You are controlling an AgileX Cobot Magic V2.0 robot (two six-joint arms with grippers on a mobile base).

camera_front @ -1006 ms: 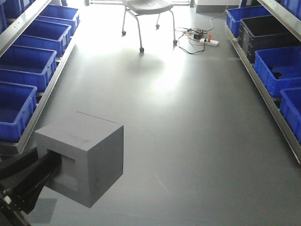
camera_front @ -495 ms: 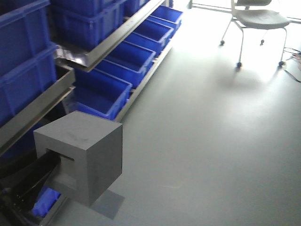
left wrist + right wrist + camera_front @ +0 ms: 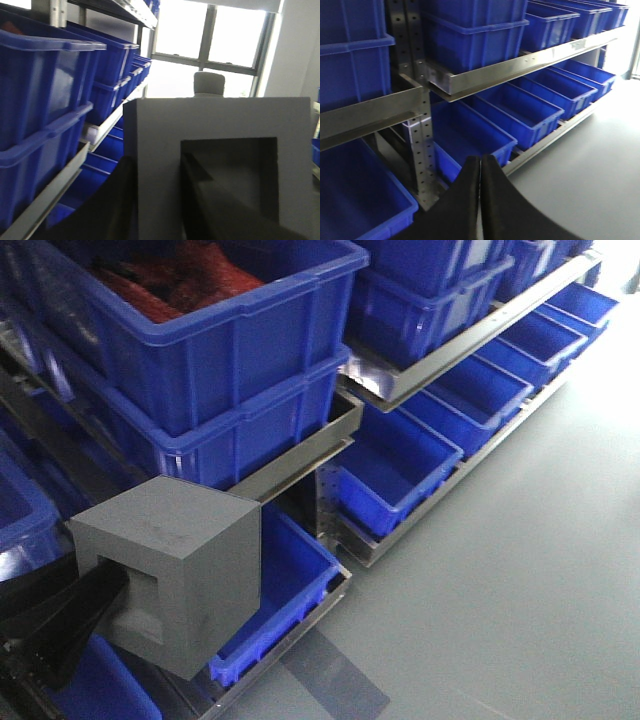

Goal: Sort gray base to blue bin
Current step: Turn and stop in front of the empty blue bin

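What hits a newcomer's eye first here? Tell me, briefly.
The gray base looms at the lower left of the front view, held by the left hand with one finger inside its square recess. Behind it, blue bins fill metal racking, the top one holding something red.

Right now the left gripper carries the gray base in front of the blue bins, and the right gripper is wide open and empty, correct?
Not quite: the right gripper is shut, fingers pressed together with nothing between them, as the right wrist view shows. The left gripper does carry the gray base in front of the blue bins.
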